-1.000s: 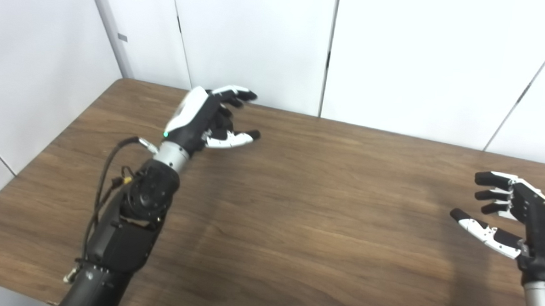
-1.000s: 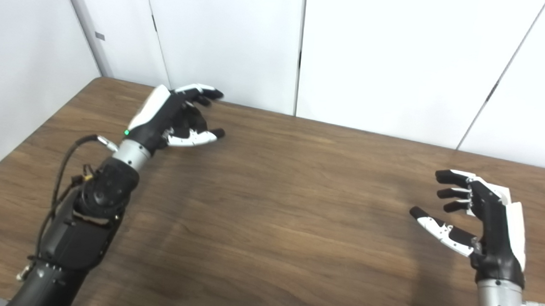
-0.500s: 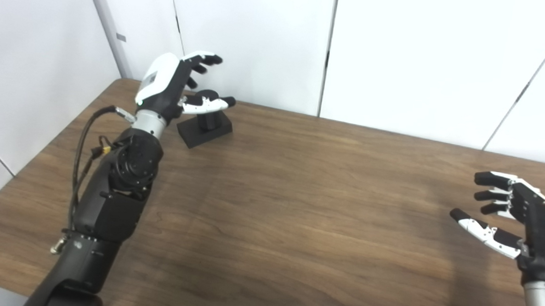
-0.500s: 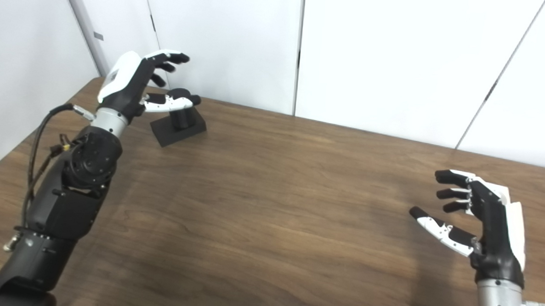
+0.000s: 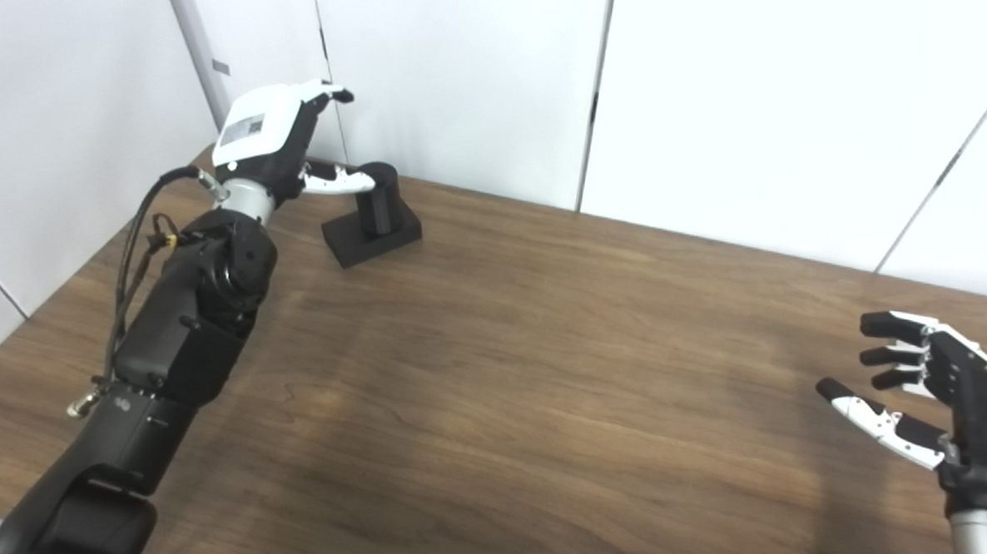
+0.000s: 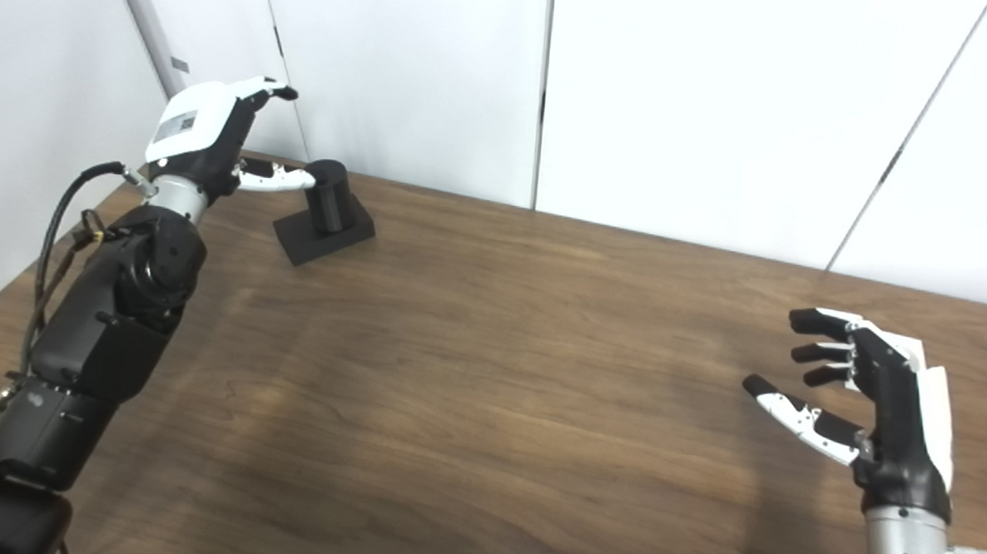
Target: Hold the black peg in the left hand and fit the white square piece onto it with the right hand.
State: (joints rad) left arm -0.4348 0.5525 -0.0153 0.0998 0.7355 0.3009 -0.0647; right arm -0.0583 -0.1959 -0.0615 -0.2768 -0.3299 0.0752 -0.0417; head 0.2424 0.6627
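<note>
At far-left table [image 5: 539,379] corner, black peg [image 5: 378,199] beside unclenched left hand [image 5: 270,146], right hand [image 6: 879,402] empty.

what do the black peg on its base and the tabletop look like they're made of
Black cylindrical peg on a flat square base: matte, even black with no shine, probably plastic, possibly printed; cannot tell for sure. Brown table: wood grain with a soft sheen, likely laminate or veneer.
</note>
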